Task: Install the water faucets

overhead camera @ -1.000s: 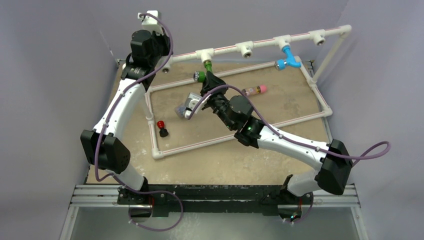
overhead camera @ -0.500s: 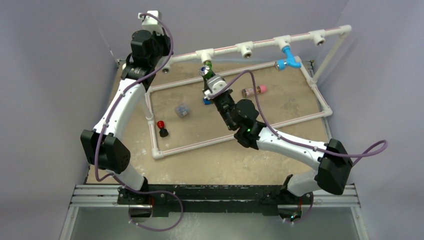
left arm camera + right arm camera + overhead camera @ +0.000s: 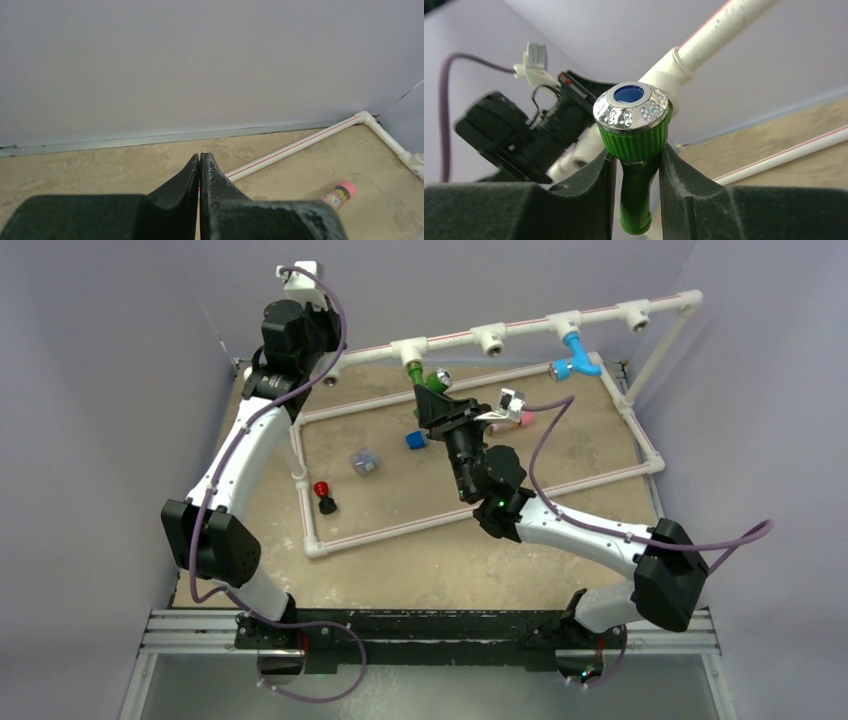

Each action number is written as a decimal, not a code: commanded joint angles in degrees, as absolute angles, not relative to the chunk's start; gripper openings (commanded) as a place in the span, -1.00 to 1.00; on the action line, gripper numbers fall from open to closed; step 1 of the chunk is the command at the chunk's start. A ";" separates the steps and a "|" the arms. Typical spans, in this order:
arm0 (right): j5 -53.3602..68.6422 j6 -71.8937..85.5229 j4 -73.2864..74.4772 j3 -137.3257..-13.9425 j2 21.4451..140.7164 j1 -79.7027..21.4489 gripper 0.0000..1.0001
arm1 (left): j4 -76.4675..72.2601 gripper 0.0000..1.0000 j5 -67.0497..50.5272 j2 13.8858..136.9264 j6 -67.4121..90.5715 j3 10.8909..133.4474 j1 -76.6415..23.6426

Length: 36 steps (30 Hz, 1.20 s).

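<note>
The bright green water faucet (image 3: 431, 380) hangs under a white T-fitting (image 3: 411, 348) on the raised pipe rail, its silvery mouth turned to the right. My right gripper (image 3: 434, 393) is shut on it. In the right wrist view the fingers (image 3: 596, 175) squeeze the green faucet's (image 3: 634, 137) neck just below its ribbed collar. The light blue water faucet (image 3: 579, 353) sits in a T-fitting (image 3: 566, 322) further right on the rail. My left gripper (image 3: 322, 362) is at the back left by the pipe frame's corner. In its wrist view the left gripper (image 3: 200, 159) is shut with nothing between its jaws.
The white pipe frame (image 3: 470, 512) lies on the brown table. Inside it are a small blue block (image 3: 415, 440), a grey-blue piece (image 3: 365, 461) and a pink-capped cylinder (image 3: 522, 419). A red knob (image 3: 321, 488) and a black part (image 3: 327, 505) lie at the frame's left side.
My right wrist has rolled with the green faucet in its grip. The faucet's silvery mouth swung from the left of its stem over to the right. The left arm has not moved.
</note>
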State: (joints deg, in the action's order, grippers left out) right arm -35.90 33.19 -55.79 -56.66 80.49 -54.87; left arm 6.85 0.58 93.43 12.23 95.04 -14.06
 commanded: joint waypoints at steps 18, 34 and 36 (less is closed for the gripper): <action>-16.79 116.00 -58.77 -47.24 82.41 -52.38 -1.00 | 21.08 -1.00 -4.76 96.15 12.13 90.44 -16.00; -12.85 107.49 -59.69 -45.62 80.11 -49.72 0.08 | 20.85 -1.00 -4.81 95.78 11.87 89.76 -16.00; -13.01 105.81 -59.62 -44.82 79.10 -49.47 0.12 | 20.84 -1.00 -4.81 95.86 11.78 89.74 -16.00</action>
State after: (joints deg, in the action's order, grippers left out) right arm -16.82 110.41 -59.88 -46.24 81.76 -49.30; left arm 7.11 -1.58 92.64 12.45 94.32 -14.76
